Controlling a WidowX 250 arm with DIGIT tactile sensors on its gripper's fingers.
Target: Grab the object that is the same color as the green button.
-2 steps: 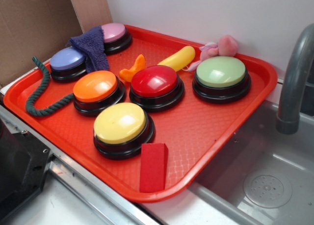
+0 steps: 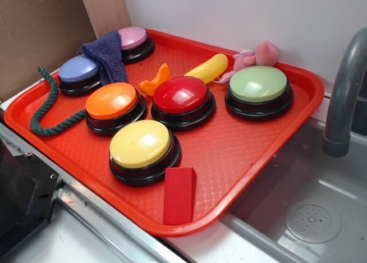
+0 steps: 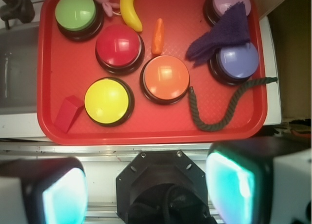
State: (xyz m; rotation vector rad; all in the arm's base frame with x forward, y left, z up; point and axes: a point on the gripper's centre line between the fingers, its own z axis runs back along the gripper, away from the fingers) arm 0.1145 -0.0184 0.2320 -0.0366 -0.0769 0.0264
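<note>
From the exterior view I am looking at a red tray [image 2: 252,154] sitting beside a sink [image 2: 309,217], with a grey faucet [image 2: 344,97] rising at the right and cardboard [image 2: 34,34] behind the left corner. Six dome buttons are resting on it: the green button [image 2: 258,84] at the far right, a red one [image 2: 182,95], an orange one [image 2: 111,101], a yellow one [image 2: 140,144], a lavender-blue one [image 2: 78,69] and a pink one [image 2: 133,38]. The green rope [image 2: 50,111] is curving along the tray's left edge, its far end lying over the rim and its near end touching the orange button's base. One dark blue-purple cloth [image 2: 108,54] is draping between the lavender-blue and pink buttons. One banana [image 2: 207,68], one orange carrot-like piece [image 2: 155,81], one pink plush toy [image 2: 257,54] and one red block [image 2: 179,194] are making up the rest. The widest bare stretch is lying on the tray's right front, between the block and the green button. My gripper is not showing here. In the wrist view I am hovering above the tray's near rim with my gripper [image 3: 148,190] spread wide, two fingers [image 3: 63,194] apart and holding nothing. The rope is lying at the lower right of the tray, near the rim, with bare tray around its middle.
</note>
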